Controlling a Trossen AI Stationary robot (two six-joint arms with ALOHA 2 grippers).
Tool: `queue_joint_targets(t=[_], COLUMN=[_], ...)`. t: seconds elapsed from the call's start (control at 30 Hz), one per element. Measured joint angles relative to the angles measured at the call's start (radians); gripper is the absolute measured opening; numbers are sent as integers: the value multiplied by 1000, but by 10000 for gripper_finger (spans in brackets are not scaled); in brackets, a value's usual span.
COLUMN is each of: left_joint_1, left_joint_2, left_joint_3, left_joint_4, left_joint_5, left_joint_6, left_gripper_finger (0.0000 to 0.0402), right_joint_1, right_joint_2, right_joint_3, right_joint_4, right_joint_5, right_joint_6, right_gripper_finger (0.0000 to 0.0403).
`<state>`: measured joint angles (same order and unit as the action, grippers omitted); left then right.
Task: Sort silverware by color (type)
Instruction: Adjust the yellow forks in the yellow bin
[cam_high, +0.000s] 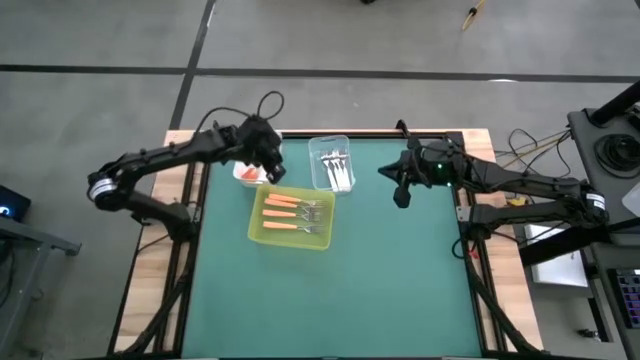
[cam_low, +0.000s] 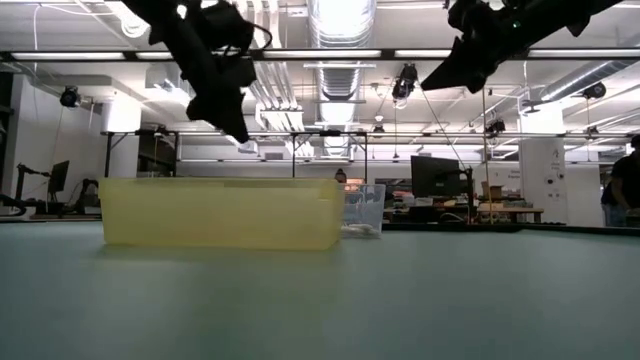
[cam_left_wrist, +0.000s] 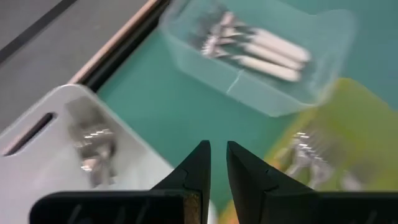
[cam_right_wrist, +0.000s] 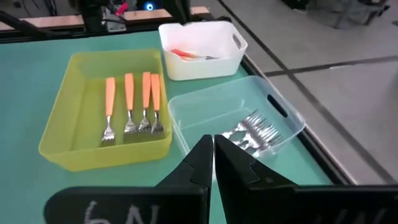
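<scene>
Left gripper above white tub, fingers nearly together, empty. Orange-handled fork lies in tub below it; four more in yellow tray. Forks look light, stiff, slippery: pinch mid-handle. Right gripper pressed together, waiting beside clear tub.

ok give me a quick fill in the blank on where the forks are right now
1. The yellow-green tray holds ____ orange-handled forks.
2. The white-handled forks lie in the ____ tub.
3. The left tool hangs above the ____ tub.
4. The right tool holds ____.

Missing words: four; clear; white; nothing
</scene>
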<state>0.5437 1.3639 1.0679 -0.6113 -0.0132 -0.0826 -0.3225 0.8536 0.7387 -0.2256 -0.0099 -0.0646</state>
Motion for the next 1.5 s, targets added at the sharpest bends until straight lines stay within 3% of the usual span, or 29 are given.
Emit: queue_joint_targets(t=[0.33, 0.63, 0.83, 1.17, 1.5], left_joint_1=[-211, -404, -435, -460, -463], left_joint_2=[-120, -71, 19, 189, 249], left_joint_3=[-110, -169, -180, -181, -181], left_joint_4=[48, 174, 191, 192, 185], left_joint_5=[-3, -3, -36, -95, -101], left_joint_6=[-32, 51, 84, 100, 98], left_gripper_finger=[35, 16, 2, 0, 0], right_joint_1=[54, 115, 142, 142, 142], right_joint_2=[0, 0, 1, 1, 1], right_joint_3=[-37, -38, -38, -38, -39], right_joint_4=[-1, -1, -1, -1, -6], right_joint_5=[8, 14, 88, 91, 110], right_joint_6=[109, 182, 185, 179, 169], right_gripper_finger=[9, 9, 9, 9, 9])
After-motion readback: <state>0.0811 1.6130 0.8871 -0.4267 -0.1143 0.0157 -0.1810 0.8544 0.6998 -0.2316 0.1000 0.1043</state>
